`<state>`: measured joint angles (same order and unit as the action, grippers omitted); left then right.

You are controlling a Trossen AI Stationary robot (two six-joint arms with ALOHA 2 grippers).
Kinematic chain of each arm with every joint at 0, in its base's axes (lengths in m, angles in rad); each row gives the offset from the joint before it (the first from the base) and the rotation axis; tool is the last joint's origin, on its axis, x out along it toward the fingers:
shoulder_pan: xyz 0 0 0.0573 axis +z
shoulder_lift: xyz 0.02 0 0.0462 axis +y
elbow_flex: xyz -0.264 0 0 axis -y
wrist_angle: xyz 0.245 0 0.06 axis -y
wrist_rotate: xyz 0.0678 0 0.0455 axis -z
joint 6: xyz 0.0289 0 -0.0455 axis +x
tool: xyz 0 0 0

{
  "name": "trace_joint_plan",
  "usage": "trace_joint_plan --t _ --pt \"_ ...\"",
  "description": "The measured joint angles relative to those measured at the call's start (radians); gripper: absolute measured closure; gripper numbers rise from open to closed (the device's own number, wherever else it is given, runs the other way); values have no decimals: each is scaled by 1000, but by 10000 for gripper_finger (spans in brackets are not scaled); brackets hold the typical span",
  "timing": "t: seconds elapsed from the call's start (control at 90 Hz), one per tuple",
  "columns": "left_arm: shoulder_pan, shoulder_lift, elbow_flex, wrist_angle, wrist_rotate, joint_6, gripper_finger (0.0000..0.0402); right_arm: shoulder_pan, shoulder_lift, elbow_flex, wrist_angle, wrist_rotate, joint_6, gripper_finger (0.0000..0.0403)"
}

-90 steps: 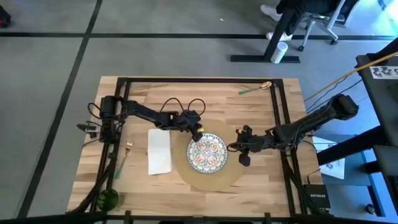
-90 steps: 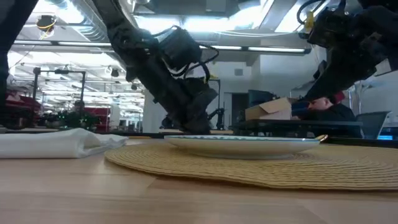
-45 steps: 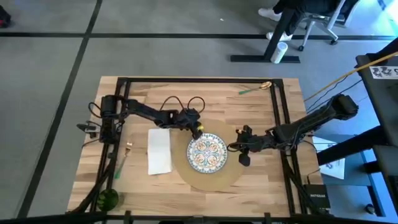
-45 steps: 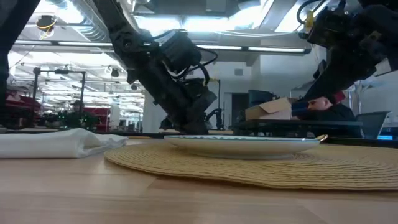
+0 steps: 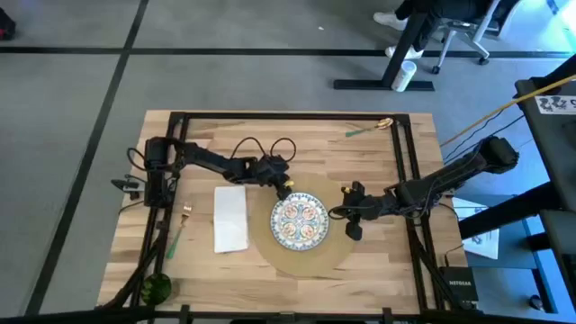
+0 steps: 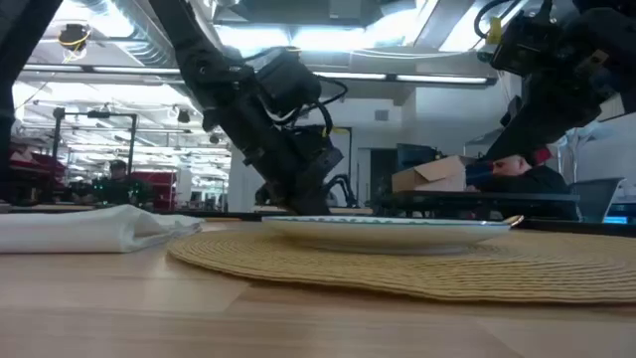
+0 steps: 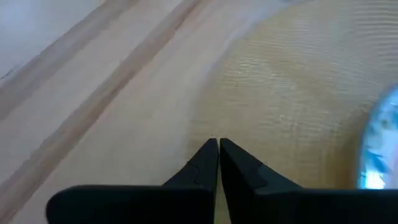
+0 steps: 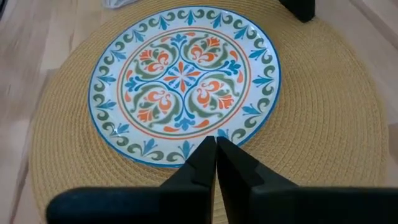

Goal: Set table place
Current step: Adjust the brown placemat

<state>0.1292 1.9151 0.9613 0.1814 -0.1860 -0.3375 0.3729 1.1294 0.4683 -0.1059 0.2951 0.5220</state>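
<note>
The round tan placemat [image 5: 301, 255] lies flat on the wooden table [image 5: 378, 270], and a patterned plate [image 5: 300, 221] rests on its middle. My left gripper [image 5: 286, 188] is shut and low at the mat's far-left edge [image 7: 249, 112], just off the plate's rim [image 7: 380, 149]. My right gripper [image 5: 339, 214] is shut and hangs well above the mat's right side [image 6: 542, 70]. In the right wrist view its fingertips [image 8: 216, 140] point at the plate [image 8: 183, 81]. My left gripper's shut fingertips [image 7: 214, 144] slant down at the placemat's far-left edge; I cannot tell whether they touch the mat or the table.
A folded white napkin [image 5: 230, 218] lies left of the mat, with a gold fork [image 5: 181, 225] farther left. A green object [image 5: 155, 288] sits at the near left corner. A green-handled utensil [image 5: 367, 128] lies at the far right. Bare wood shows right of the mat.
My left gripper, still shut, has drawn back from the plate's far-left rim toward the table's far edge and a little up. The plate and mat have stayed where they were.
</note>
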Motion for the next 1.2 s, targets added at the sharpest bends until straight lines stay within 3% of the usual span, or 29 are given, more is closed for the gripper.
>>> trace_joint_plan --t 0.422,1.2 --pt "-31 4 52 -130 -39 2 402 0 0 0 0 0 0 403" --pt "-2 37 54 -143 -40 24 402 0 0 0 0 0 0 403"
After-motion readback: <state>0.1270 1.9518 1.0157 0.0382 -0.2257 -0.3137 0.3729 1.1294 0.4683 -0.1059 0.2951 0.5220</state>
